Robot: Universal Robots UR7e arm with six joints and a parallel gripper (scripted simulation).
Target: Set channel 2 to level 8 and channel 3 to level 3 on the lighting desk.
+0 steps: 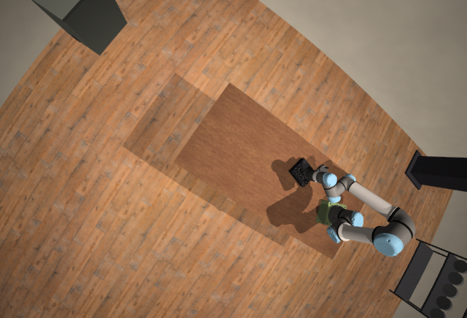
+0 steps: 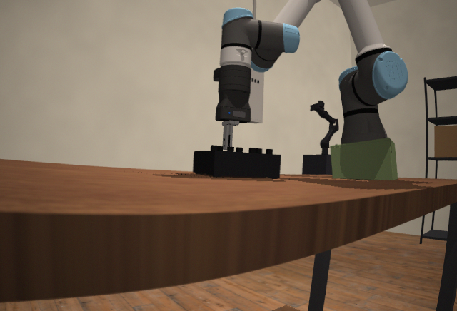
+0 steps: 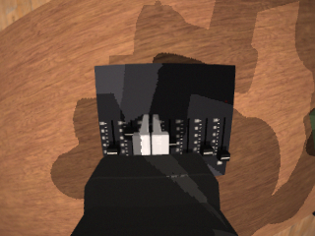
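Lighting desk (image 3: 164, 92) flat, faders (lengthwise) running toward closed gripper (image 3: 152, 144).

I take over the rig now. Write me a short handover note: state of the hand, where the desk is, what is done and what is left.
Hand: fingers shut, holding nothing, pointing straight down onto the lighting desk, among the fader caps near its left end in the exterior view.
Desk: flat on the table, near the arm's green base.
Faders: in the wrist view the hand hides the third one from the left; the second cap sits well up its scale, the other visible caps lower.
Done: levels are too small to read, so nothing can be confirmed.
Left: verify channel 2 at 8 and channel 3 at 3, others unchanged.
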